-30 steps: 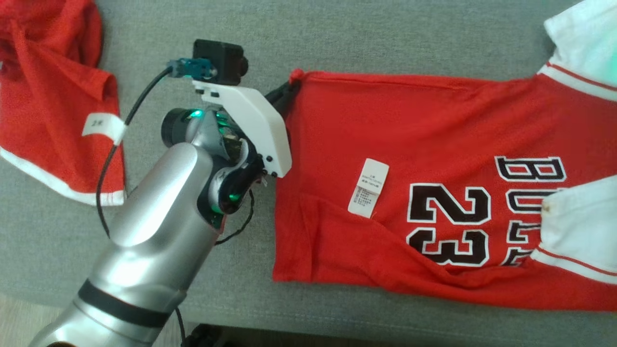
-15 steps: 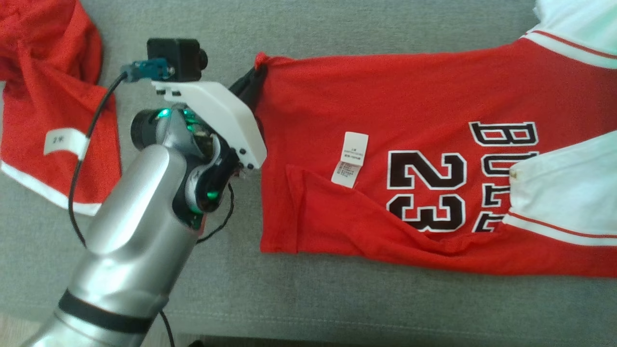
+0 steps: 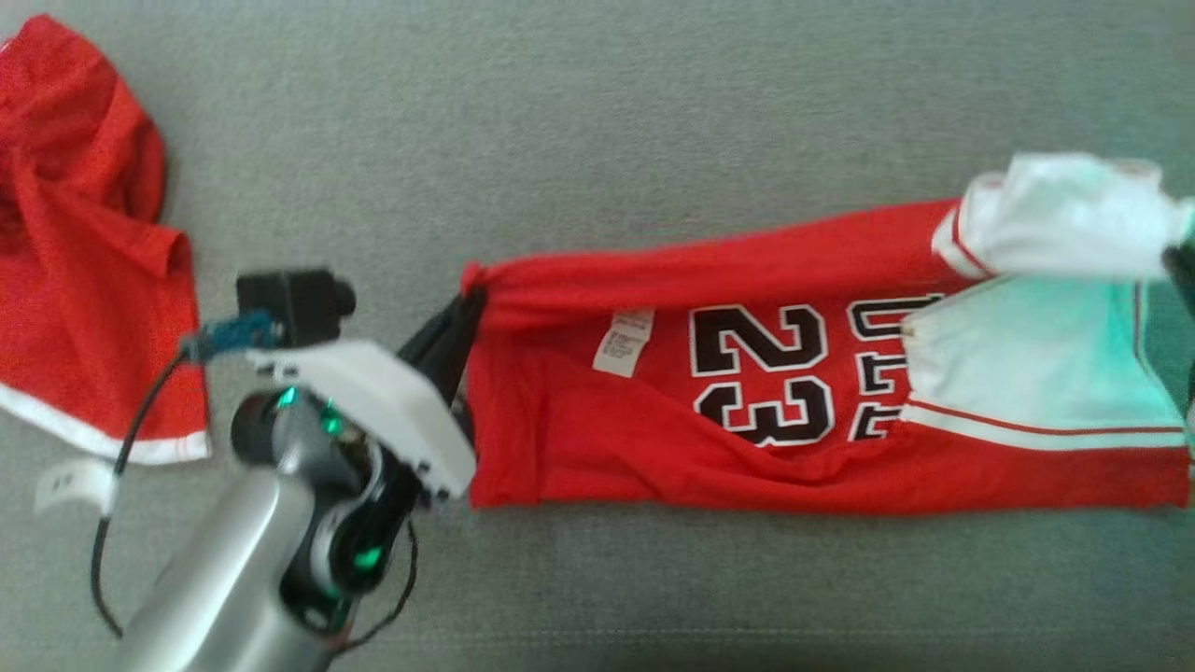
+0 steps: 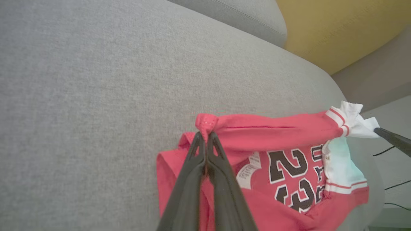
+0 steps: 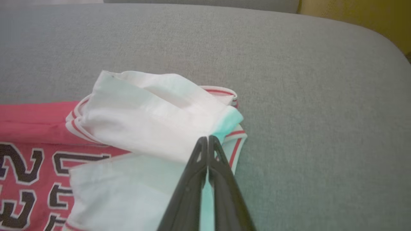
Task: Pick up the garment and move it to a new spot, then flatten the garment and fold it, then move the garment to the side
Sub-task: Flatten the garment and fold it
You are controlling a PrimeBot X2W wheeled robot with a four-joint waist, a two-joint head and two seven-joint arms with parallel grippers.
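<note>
The garment (image 3: 560,439) is a red jersey with a black "23" and white sleeves, stretched left to right across the grey cushion. My left gripper (image 3: 470,291) is shut on a bunched red corner at the jersey's left end, seen close up in the left wrist view (image 4: 205,136). My right gripper (image 5: 208,139) is shut on the crumpled white sleeve (image 5: 144,112) at the right end, and its dark tip shows at the head view's right edge (image 3: 1174,263). The far edge of the jersey is raised between the two grips, while its near half lies on the cushion.
A second red garment (image 3: 84,280) with a white hem lies at the far left. The grey cushion (image 3: 597,112) stretches wide behind the jersey. Its front seam (image 3: 653,644) runs along the bottom. A yellow wall (image 4: 337,29) stands beyond the cushion's end.
Both grippers have lifted the jersey's far edge and drawn it toward the near side, so the jersey looks narrower. The head camera has also shifted.
</note>
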